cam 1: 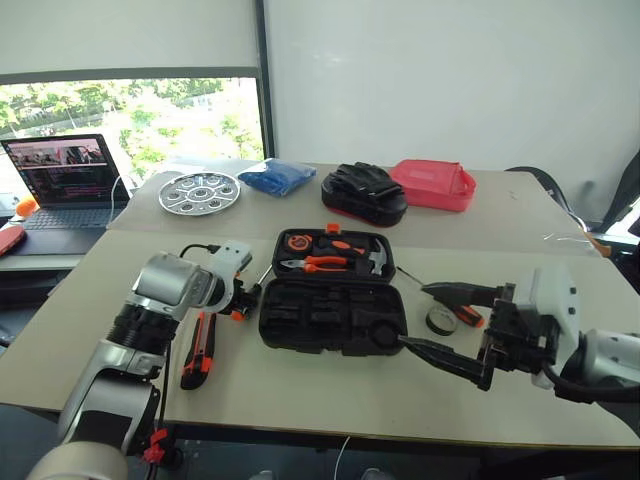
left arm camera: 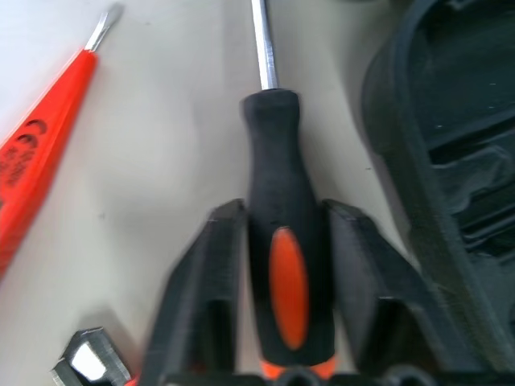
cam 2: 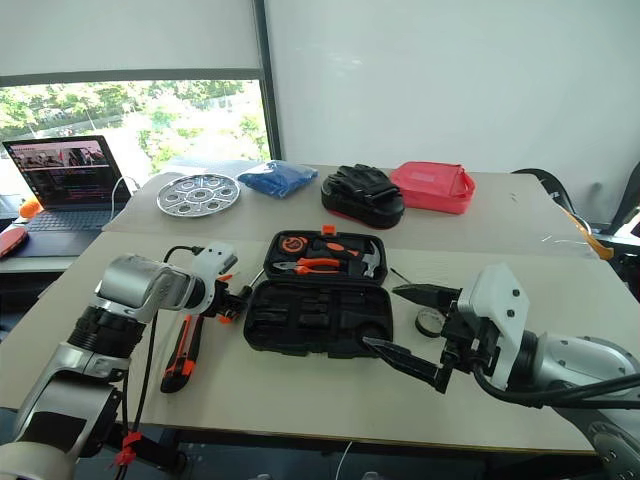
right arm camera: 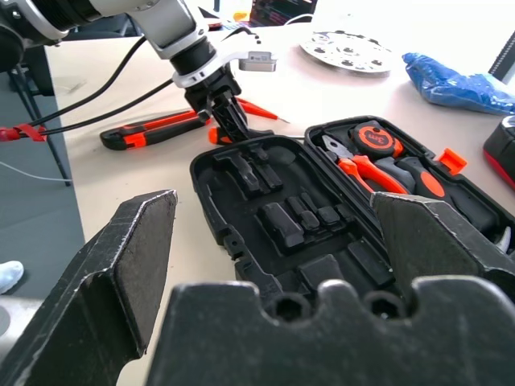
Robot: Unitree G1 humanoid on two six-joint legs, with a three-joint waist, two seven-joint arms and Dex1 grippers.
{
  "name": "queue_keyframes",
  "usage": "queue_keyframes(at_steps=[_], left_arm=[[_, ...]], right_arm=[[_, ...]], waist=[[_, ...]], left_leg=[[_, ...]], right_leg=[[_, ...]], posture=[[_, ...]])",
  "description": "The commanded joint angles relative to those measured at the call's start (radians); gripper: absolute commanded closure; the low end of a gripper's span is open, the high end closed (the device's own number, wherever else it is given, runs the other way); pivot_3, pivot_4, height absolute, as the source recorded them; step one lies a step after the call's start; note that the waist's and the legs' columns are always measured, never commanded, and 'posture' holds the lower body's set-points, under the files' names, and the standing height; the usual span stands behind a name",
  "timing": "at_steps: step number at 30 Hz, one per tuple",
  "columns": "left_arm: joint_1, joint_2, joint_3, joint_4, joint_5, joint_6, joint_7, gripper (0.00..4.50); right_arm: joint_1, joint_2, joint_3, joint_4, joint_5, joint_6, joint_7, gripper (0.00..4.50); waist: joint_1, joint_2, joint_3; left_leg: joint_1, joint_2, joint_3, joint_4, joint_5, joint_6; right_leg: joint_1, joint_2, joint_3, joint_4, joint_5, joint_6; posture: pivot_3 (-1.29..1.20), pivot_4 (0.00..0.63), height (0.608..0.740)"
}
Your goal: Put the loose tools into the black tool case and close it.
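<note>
Just left of the open black tool case, the left gripper pinches a screwdriver lying on the table. Beyond it lie the tester pen and utility knife. Right of the case, the right gripper hangs spread wide, empty, near the tape roll.

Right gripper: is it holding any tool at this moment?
No. The right gripper hangs with its jaws wide apart and nothing between them, just right of the open black tool case.
</note>
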Motion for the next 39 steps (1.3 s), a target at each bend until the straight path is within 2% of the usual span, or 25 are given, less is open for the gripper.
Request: queue_keyframes(at_steps=[1, 8, 14, 17, 21, 24, 29, 34, 39], left_arm=[[-0.016, -0.003, -0.023, 0.024, 0.017, -0.017, -0.022, 3.65], [-0.036, 0.063, 0.003, 0.062, 0.054, -0.07, -0.043, 3.65], [-0.105, 0.136, 0.005, 0.047, 0.073, -0.297, -0.17, 3.65], [-0.131, 0.162, -0.003, 0.029, 0.075, -0.343, -0.239, 3.65], [-0.148, 0.204, -0.026, -0.008, 0.076, -0.505, -0.412, 3.65], [-0.184, 0.222, -0.078, 0.01, 0.083, -0.645, -0.611, 3.65], [-0.253, 0.174, -0.206, 0.122, 0.193, -0.911, -0.813, 3.65], [-0.311, 0.005, -0.295, 0.349, 0.346, -1.166, -0.778, 3.65], [-0.328, -0.084, -0.321, 0.498, 0.436, -1.34, -0.772, 3.65]], right_arm=[[-0.009, -0.004, -0.02, -0.027, 0.01, -0.031, -0.007, 0.0], [-0.034, -0.012, -0.02, -0.006, 0.026, -0.022, -0.002, 0.0], [-0.042, -0.032, -0.016, 0.011, 0.037, -0.013, 0.019, 0.0], [-0.052, -0.04, -0.009, 0.024, 0.04, -0.013, 0.022, 0.0], [-0.069, -0.05, -0.002, 0.038, 0.048, -0.008, 0.025, 0.0], [-0.077, -0.05, 0.007, 0.043, 0.051, -0.008, 0.023, 0.0], [-0.089, -0.052, 0.052, 0.065, -0.008, -0.023, 0.026, 0.0], [-0.109, -0.038, 0.077, 0.071, -0.041, -0.012, -0.015, 0.0], [-0.086, -0.03, 0.07, 0.046, -0.048, -0.003, -0.049, 0.0]], waist=[[0.001, 0.0, 0.0], [-0.004, 0.0, 0.0], [-0.007, -0.001, 0.001], [-0.002, -0.001, 0.001], [-0.003, -0.001, 0.001], [-0.003, -0.002, 0.001], [-0.003, -0.001, 0.001], [0.0, -0.002, 0.001], [-0.01, -0.002, 0.001]], left_leg=[[0.0, 0.0, 0.0, 0.0, 0.0, 0.0], [0.0, 0.0, 0.0, 0.0, 0.0, 0.0], [-0.003, 0.001, 0.0, 0.0, 0.0, 0.0], [-0.004, 0.0, 0.001, 0.0, 0.0, 0.0], [-0.005, 0.0, 0.001, 0.0, 0.0, 0.0], [-0.005, 0.0, 0.002, 0.0, 0.0, 0.0], [-0.005, 0.0, 0.006, 0.001, 0.0, 0.0], [-0.005, 0.0, 0.006, 0.002, 0.0, 0.0], [-0.009, 0.0, 0.005, 0.003, -0.001, 0.002]], right_leg=[[0.0, 0.0, 0.0, 0.0, 0.0, 0.0], [0.0, 0.0, 0.0, 0.0, 0.0, 0.0], [-0.003, 0.002, 0.0, 0.0, 0.0, -0.001], [-0.003, 0.0, -0.001, -0.001, 0.0, 0.0], [-0.003, 0.0, -0.001, -0.002, 0.0, 0.0], [-0.003, 0.0, -0.001, -0.002, 0.0, 0.0], [-0.002, 0.0, -0.001, -0.003, 0.0, 0.0], [-0.002, 0.0, -0.001, -0.002, 0.0, 0.0], [-0.005, 0.001, -0.001, -0.003, 0.0, 0.001]], posture=[[0.0, 0.15, 0.74], [0.0, 0.15, 0.74], [0.0, 0.15, 0.74], [0.0, 0.15, 0.74], [0.0, 0.15, 0.74], [0.0, 0.15, 0.74], [0.0, 0.15, 0.74], [0.0, 0.15, 0.74], [0.0, 0.15, 0.74]])
